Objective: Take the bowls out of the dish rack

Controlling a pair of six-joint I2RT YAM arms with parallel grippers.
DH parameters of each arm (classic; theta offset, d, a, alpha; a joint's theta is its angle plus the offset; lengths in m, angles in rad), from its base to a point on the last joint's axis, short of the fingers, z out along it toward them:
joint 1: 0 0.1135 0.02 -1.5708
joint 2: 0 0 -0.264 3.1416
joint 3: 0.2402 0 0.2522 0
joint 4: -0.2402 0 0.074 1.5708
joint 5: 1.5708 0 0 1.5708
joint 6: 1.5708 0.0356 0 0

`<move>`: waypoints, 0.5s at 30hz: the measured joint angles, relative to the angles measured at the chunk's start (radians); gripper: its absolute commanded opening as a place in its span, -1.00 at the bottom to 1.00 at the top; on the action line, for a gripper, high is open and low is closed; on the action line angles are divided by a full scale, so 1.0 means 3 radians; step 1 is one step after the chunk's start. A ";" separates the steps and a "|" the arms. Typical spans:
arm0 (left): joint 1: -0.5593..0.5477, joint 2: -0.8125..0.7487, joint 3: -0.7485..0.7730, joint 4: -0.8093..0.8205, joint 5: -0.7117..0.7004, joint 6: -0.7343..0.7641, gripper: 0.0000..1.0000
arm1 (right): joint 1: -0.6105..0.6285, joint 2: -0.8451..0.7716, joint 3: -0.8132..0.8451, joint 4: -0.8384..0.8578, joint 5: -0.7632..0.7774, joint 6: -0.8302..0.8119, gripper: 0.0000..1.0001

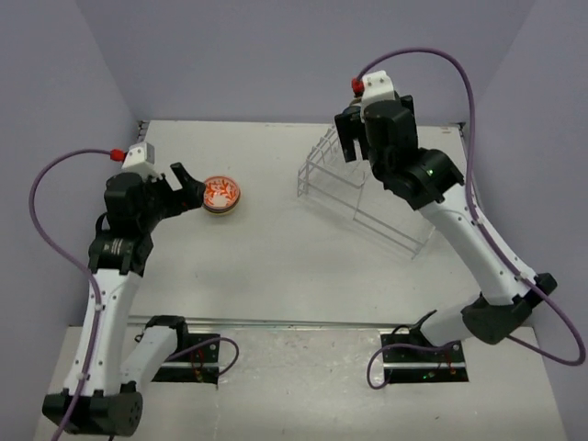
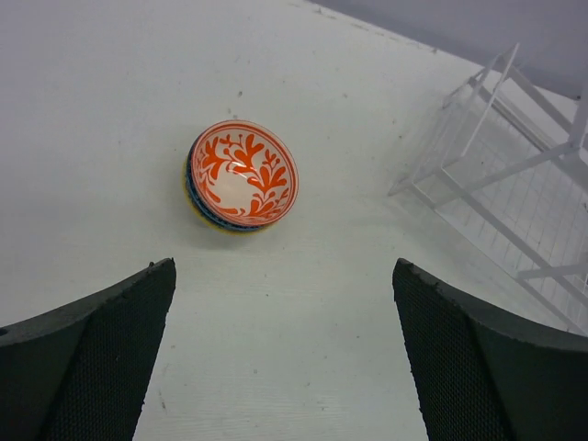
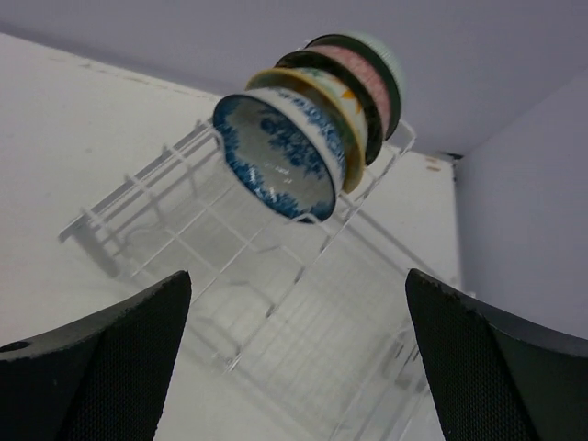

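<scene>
The right pincer (image 3: 299, 276) is held wide open and empty, aimed at the row of bowls stood on edge in the raised slots of the dish rack (image 1: 358, 195). The blue-patterned bowl (image 3: 276, 152) is nearest to it, and yellow-rimmed, pink and pale green ones are packed close behind. The left pincer (image 2: 283, 271) is likewise spread wide, with nothing held, well above and short of the red-orange floral bowl (image 2: 243, 175). That bowl is set on the desk (image 1: 276, 266), well apart from the rack, and appears to be nested at a tilt on others, whose yellow and blue rims show beneath it.

Several failures are judged possible. A glazed rim pinched off-centre may be let slip. The neighbouring bowl may be dragged or knocked out, since little room is left between them. The light wire rack may be shifted or tipped if a bowl is pulled sideways instead of lifted. The tilted stack may be nudged by the left fingers.

No brand, label or readable writing is found in any view.
</scene>
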 measured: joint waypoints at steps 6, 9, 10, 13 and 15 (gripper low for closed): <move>-0.0080 -0.1010 -0.0615 -0.0009 -0.0248 0.0093 1.00 | -0.0070 0.0718 0.0338 0.0402 0.0725 -0.1030 0.87; -0.0125 -0.1197 -0.0834 -0.0062 -0.0351 0.0095 1.00 | -0.0103 0.0993 0.0460 0.0491 0.0833 -0.1364 0.65; -0.0136 -0.1211 -0.0858 -0.0071 -0.0381 0.0095 1.00 | -0.0116 0.1055 0.0488 0.0509 0.0849 -0.1451 0.63; -0.0206 -0.1218 -0.0882 -0.0064 -0.0440 0.0095 1.00 | -0.0158 0.1157 0.0510 0.0562 0.0872 -0.1635 0.54; -0.0261 -0.1199 -0.0884 -0.0056 -0.0458 0.0095 1.00 | -0.0196 0.1194 0.0510 0.0632 0.0876 -0.1741 0.43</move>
